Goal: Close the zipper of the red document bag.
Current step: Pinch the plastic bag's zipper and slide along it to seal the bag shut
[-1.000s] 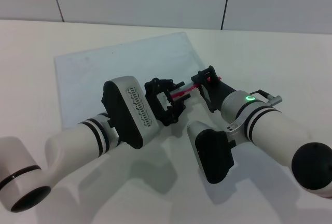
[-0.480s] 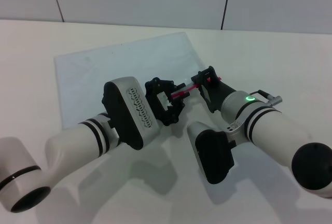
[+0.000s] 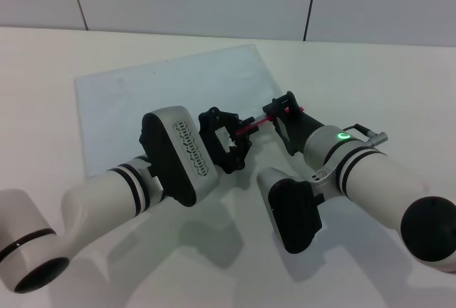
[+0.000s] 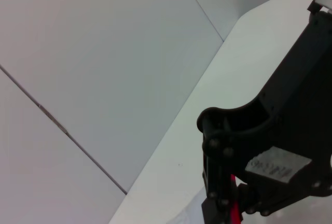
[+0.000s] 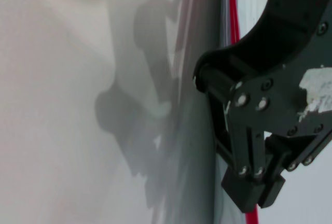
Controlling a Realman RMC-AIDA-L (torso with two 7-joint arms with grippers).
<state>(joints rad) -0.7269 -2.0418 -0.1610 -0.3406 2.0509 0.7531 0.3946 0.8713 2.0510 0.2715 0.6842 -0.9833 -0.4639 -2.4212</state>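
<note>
1. Both grippers working the zipper (image 3: 251, 126) on the bag's (image 3: 142, 101) near edge: left gripper (image 3: 239, 135) pinching the strip, likely anchoring; right gripper (image 3: 279, 113) clamping farther along, probably at the slider.
2. Showing the red strip running past the right gripper's fingers (image 5: 252, 185) in the right wrist view; hiding it mostly behind both grippers in the head view.

No readable txt anywhere: a small grey label (image 4: 276, 164) on the black gripper body in the left wrist view carries marks too blurred to read, a worn white sticker (image 5: 316, 88) in the right wrist view is illegible, and there are no brands or nos.
</note>
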